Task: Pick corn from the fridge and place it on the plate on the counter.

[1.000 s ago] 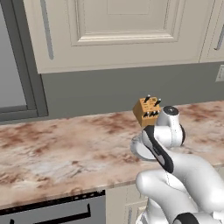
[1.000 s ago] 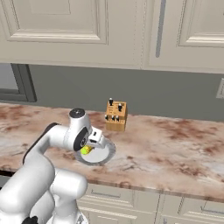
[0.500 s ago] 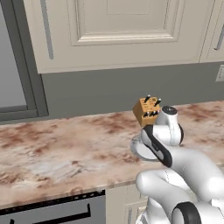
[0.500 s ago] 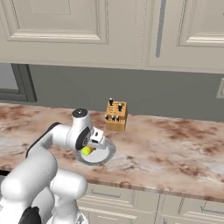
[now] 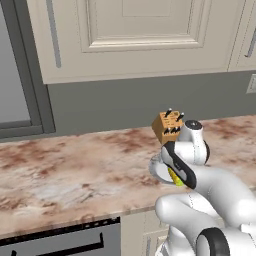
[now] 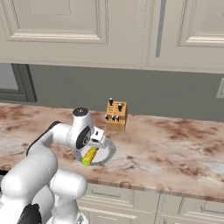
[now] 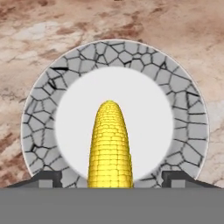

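**Corn released on the plate, gripper open**

Little is seen to have moved since the earlier frames: the arm is leaned slightly further over the dish, and the corn is now down on it, toward its near edge.

From the left base view, the corn (image 5: 174,176) is glimpsed as a yellow-green sliver beside the arm's dark wrist band, at the near edge of the plate (image 5: 156,170). The plate is set on the counter (image 5: 75,170), just in front of the knife block (image 5: 168,127). Most of the dish is hidden by the arm.

From the right base view, the corn (image 6: 90,155) is seen lying on the plate (image 6: 108,149), its green end nearest the counter's front edge. The long axis is laid down on the plate. The gripper (image 6: 94,144) is placed directly above it.

In the hand view, the corn (image 7: 110,146) is shown lying on the plate, its yellow tapered tip pointed toward the centre of the plate (image 7: 114,54), between the two fingertips (image 7: 48,179). These are set well apart from the cob on either side, so the pincer appears spread and the cob is released.

The placing step is judged nearly done. Next, the cob should be confirmed resting within the rim, and a straight lift away is called for.
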{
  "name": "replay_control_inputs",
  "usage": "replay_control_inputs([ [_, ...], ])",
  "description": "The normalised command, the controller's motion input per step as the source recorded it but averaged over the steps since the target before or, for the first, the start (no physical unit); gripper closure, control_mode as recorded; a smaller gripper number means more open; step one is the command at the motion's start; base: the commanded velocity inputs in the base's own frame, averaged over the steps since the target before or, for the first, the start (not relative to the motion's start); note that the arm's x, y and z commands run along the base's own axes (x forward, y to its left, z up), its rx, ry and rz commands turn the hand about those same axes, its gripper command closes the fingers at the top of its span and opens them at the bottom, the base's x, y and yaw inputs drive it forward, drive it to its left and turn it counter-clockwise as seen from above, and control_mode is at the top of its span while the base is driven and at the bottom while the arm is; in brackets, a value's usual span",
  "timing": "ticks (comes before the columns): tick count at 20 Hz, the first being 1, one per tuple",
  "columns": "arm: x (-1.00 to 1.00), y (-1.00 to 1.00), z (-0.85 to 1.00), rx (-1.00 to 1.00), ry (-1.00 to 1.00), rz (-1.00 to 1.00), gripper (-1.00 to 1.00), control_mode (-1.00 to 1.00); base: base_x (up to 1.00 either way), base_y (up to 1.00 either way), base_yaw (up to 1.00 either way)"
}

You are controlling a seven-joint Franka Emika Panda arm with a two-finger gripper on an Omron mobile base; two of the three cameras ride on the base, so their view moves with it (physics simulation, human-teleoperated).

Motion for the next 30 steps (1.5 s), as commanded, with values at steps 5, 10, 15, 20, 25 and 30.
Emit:
replay_control_inputs([
  [5,0.00,0.00,0.11,0.00,0.00,0.00,-1.00,-1.00,0.00,0.00,0.00],
  [10,-0.08,0.00,0.47,0.00,0.00,0.00,-1.00,-1.00,0.00,0.00,0.00],
  [15,-0.56,0.00,0.60,0.00,0.00,0.00,-1.00,-1.00,0.00,0.00,0.00],
  [20,-0.56,0.02,0.55,0.00,0.00,0.00,-1.00,-1.00,0.00,0.00,0.00],
  [25,-0.57,0.17,0.62,0.00,0.00,0.00,-1.00,-1.00,0.00,0.00,0.00],
  [30,-0.52,0.29,0.66,-0.02,0.00,0.00,-1.00,-1.00,0.00,0.00,0.00],
])
